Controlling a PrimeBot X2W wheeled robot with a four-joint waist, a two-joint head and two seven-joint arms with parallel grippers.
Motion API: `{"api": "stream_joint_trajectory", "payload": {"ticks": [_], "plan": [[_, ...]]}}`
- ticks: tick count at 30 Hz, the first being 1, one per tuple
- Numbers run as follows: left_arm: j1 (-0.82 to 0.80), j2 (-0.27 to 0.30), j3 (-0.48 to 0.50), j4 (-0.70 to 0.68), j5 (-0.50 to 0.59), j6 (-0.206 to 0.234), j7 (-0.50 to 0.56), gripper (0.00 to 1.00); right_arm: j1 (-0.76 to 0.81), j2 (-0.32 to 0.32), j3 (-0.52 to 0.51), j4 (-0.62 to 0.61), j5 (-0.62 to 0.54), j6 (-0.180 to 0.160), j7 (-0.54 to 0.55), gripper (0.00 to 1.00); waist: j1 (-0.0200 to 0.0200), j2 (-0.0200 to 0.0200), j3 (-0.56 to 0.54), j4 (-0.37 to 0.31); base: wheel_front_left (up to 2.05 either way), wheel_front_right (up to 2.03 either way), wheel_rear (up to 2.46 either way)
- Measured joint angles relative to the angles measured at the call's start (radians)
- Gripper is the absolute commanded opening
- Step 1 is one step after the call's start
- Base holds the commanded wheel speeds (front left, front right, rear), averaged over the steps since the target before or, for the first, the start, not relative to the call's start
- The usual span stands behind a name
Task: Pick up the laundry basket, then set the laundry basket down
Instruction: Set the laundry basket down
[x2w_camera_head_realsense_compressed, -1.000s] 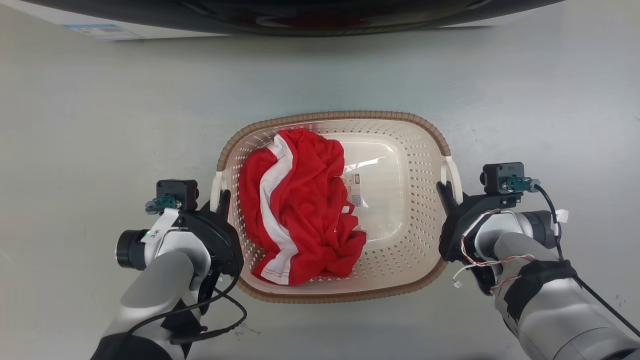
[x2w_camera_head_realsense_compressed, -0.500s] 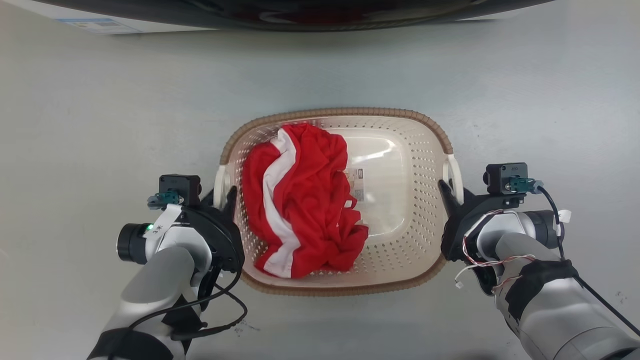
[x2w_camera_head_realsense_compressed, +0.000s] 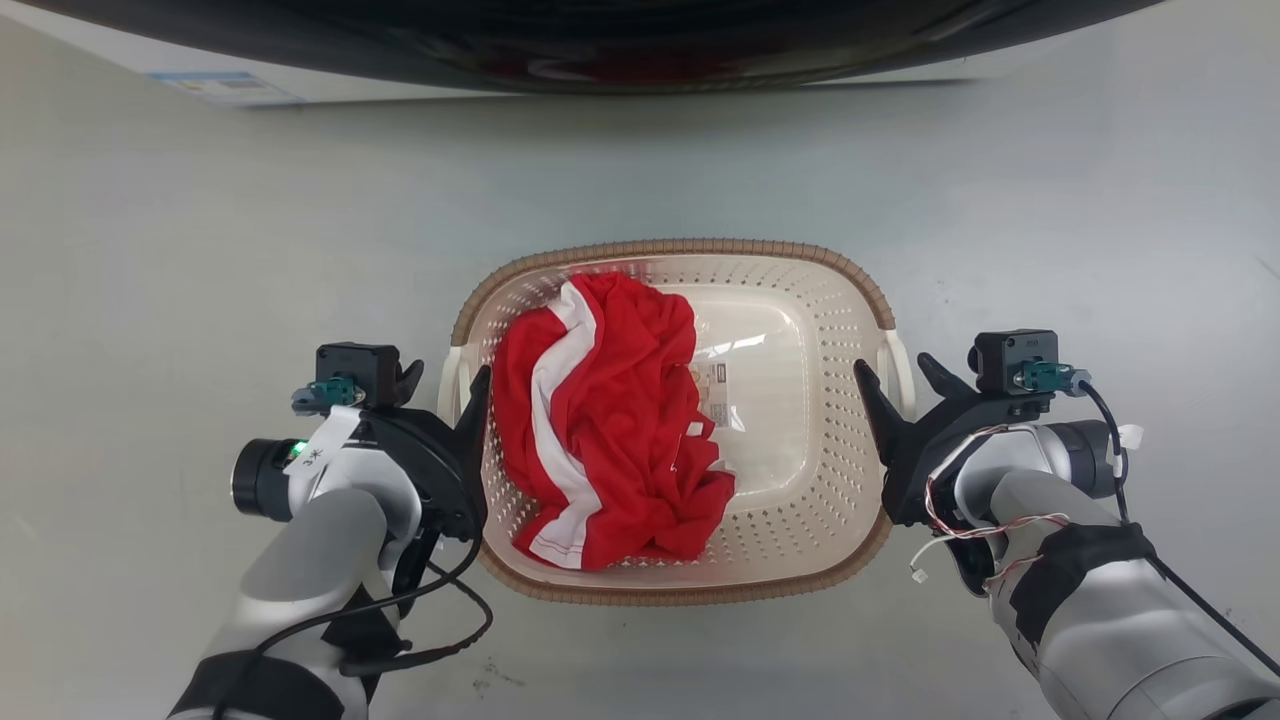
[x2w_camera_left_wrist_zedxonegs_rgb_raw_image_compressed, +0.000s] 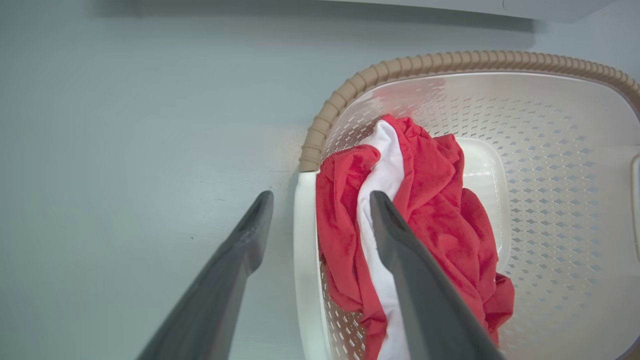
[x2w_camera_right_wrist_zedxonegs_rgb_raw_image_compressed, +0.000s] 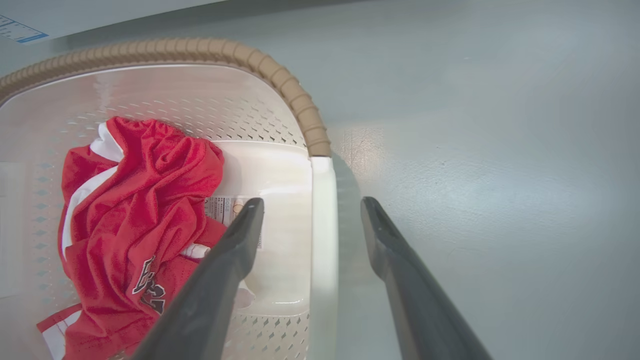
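Observation:
The laundry basket (x2w_camera_head_realsense_compressed: 800, 300), cream and perforated with a brown rim, sits on the grey floor holding a red-and-white garment (x2w_camera_head_realsense_compressed: 600, 430). My left gripper (x2w_camera_head_realsense_compressed: 448, 372) is open, its fingers straddling the white left handle (x2w_camera_left_wrist_zedxonegs_rgb_raw_image_compressed: 301, 250), one outside and one over the garment (x2w_camera_left_wrist_zedxonegs_rgb_raw_image_compressed: 435, 200). On the other side my right gripper (x2w_camera_head_realsense_compressed: 893, 364) is open as well, one finger inside the basket and one outside the right handle (x2w_camera_right_wrist_zedxonegs_rgb_raw_image_compressed: 324, 240). Neither pair of fingers presses on its handle. The left wrist view has my left gripper (x2w_camera_left_wrist_zedxonegs_rgb_raw_image_compressed: 321, 195), the right wrist view my right gripper (x2w_camera_right_wrist_zedxonegs_rgb_raw_image_compressed: 311, 201).
A washing machine (x2w_camera_head_realsense_compressed: 600, 40) with a dark curved front spans the top edge, beyond the basket. Bare grey floor (x2w_camera_head_realsense_compressed: 200, 250) lies on all sides of the basket. A loose black cable (x2w_camera_head_realsense_compressed: 450, 640) hangs from my left arm.
Both grippers have opened and let go of the side handles they were shut on. The whole view has shifted slightly downward, so the camera moved.

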Motion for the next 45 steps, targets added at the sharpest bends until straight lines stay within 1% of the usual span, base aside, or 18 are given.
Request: {"api": "stream_joint_trajectory", "payload": {"ticks": [10, 15, 26, 34, 40, 44, 45], "plan": [[0.028, 0.013, 0.001, 0.015, -0.006, -0.001, -0.004, 1.0, 0.027, 0.002, 0.001, 0.001, 0.0, 0.001, -0.027, 1.0, 0.0, 0.0, -0.077, -0.008, 0.0, 0.0, 0.0], [0.049, 0.02, -0.001, 0.016, -0.006, -0.001, -0.017, 1.0, 0.046, 0.003, 0.005, 0.001, 0.0, 0.009, -0.036, 1.0, 0.0, 0.0, -0.141, -0.017, 0.0, 0.0, 0.0], [0.123, 0.027, -0.016, 0.004, -0.002, -0.001, -0.039, 1.0, 0.111, 0.005, -0.001, -0.015, 0.001, 0.009, -0.053, 1.0, 0.0, 0.0, -0.265, -0.025, 0.0, 0.0, 0.0], [0.161, 0.052, -0.012, -0.044, 0.002, -0.001, -0.047, 1.0, 0.147, 0.004, -0.016, -0.053, 0.002, 0.009, -0.061, 1.0, 0.0, 0.0, -0.345, -0.029, 0.0, 0.0, 0.0], [0.193, 0.067, 0.025, -0.119, 0.001, 0.002, -0.047, 1.0, 0.177, -0.005, -0.059, -0.111, 0.021, 0.009, -0.061, 1.0, 0.0, 0.0, -0.4, -0.032, 0.0, 0.0, 0.0], [0.215, 0.077, 0.042, -0.178, 0.003, 0.023, -0.047, 1.0, 0.209, -0.018, -0.081, -0.156, 0.02, 0.007, -0.062, 1.0, 0.0, 0.0001, -0.434, -0.033, 0.0, 0.0, 0.0], [0.222, 0.081, 0.046, -0.194, 0.008, 0.029, -0.047, 1.0, 0.216, -0.022, -0.086, -0.169, 0.019, 0.001, -0.061, 1.0, 0.0, 0.0, -0.442, -0.033, 0.0, 0.0, 0.0]]}}
